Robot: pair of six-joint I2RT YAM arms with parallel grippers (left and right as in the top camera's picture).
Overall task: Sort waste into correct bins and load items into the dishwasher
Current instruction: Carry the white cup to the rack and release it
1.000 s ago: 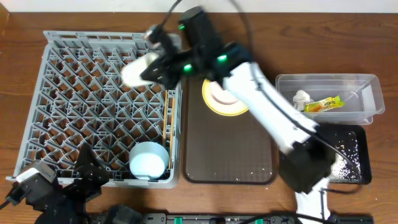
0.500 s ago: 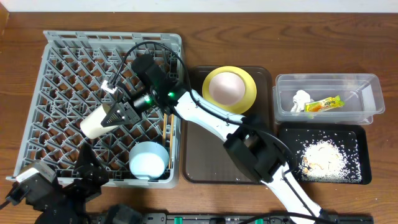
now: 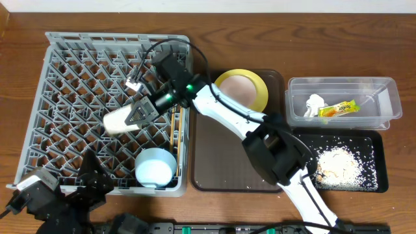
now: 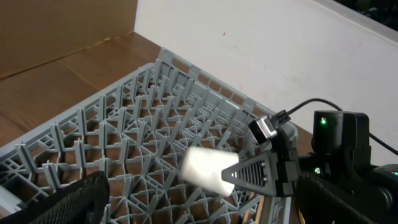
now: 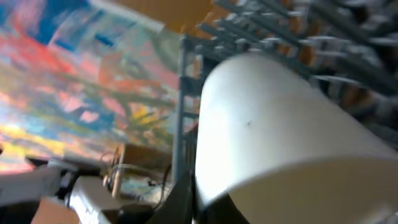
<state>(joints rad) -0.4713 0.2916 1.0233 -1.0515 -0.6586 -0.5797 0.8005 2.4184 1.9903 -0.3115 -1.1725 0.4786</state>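
My right gripper (image 3: 139, 113) is shut on the cream cup (image 3: 120, 121) and holds it on its side over the middle of the grey dishwasher rack (image 3: 65, 78). The cup also shows in the left wrist view (image 4: 208, 168) and fills the right wrist view (image 5: 273, 124). A light blue bowl (image 3: 155, 167) sits in the rack's near right corner. Wooden chopsticks (image 3: 174, 140) lie along the rack's right edge. The yellow plate (image 3: 260, 88) with the pinkish-white bowl (image 3: 240, 91) sits on the brown tray, partly behind my right arm. My left gripper (image 3: 91, 179) is open at the rack's near edge.
The brown tray (image 3: 237, 156) lies right of the rack. The clear bin (image 3: 377, 88) at far right holds the white tissue (image 3: 315, 103) and the snack wrapper (image 3: 339, 108). The black bin (image 3: 367, 140) below it holds crumbly food scraps (image 3: 338, 162).
My right gripper carried the cup from the rack's back right, out to the left over the rack, then back a little to the right. The left arm has not moved.
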